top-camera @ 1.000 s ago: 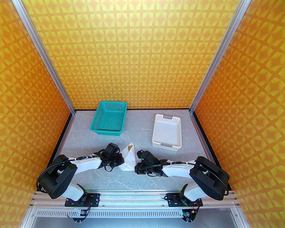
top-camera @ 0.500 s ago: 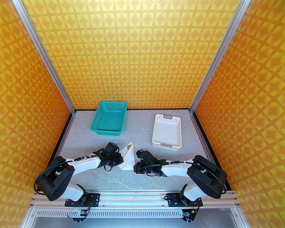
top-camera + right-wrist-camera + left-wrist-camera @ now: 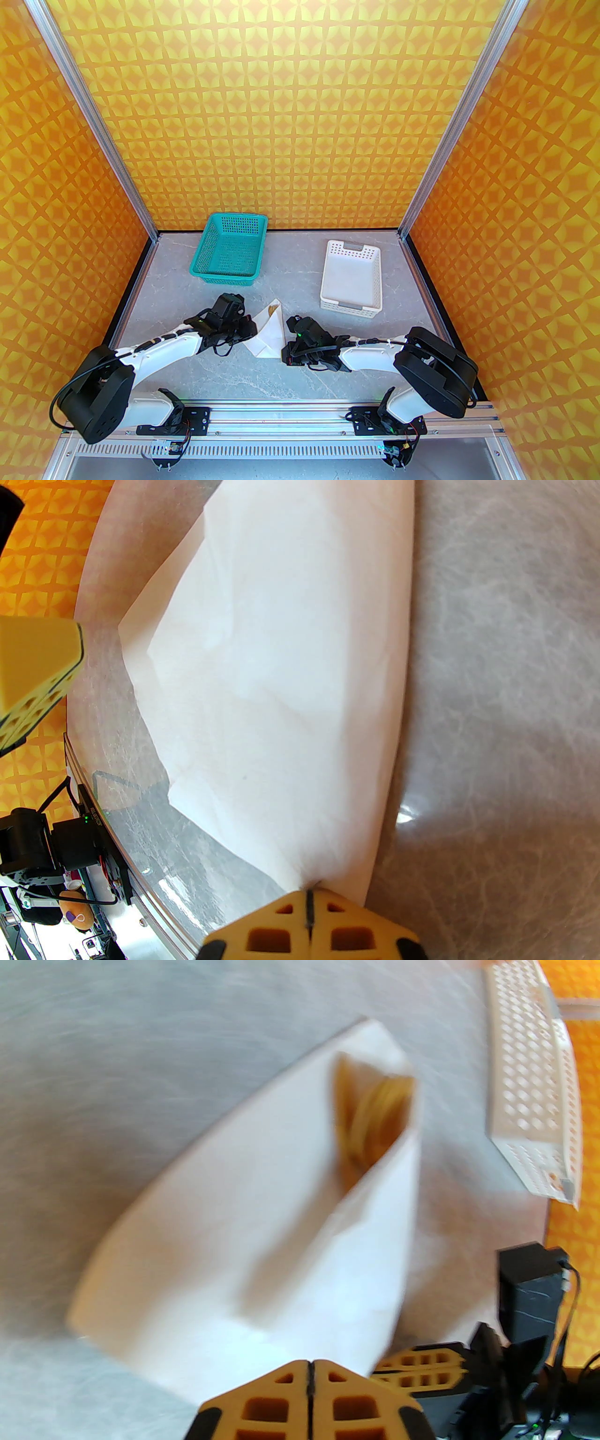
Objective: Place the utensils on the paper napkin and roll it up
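Folded white paper napkin [image 3: 269,335] on grey bench [image 3: 290,281], tan utensils [image 3: 370,1119] peeking from far end. Right pincer [image 3: 308,895] pinching near corner; left pincer [image 3: 309,1372] pressed together at napkin's edge.

The folded napkin [image 3: 281,667] is laid on the grey table [image 3: 506,714]. Its near edge is pinched between the closed fingers of the right gripper [image 3: 308,902], and the paper is puckered there. The left gripper [image 3: 37,667] is seen at the left edge, apart from the napkin.
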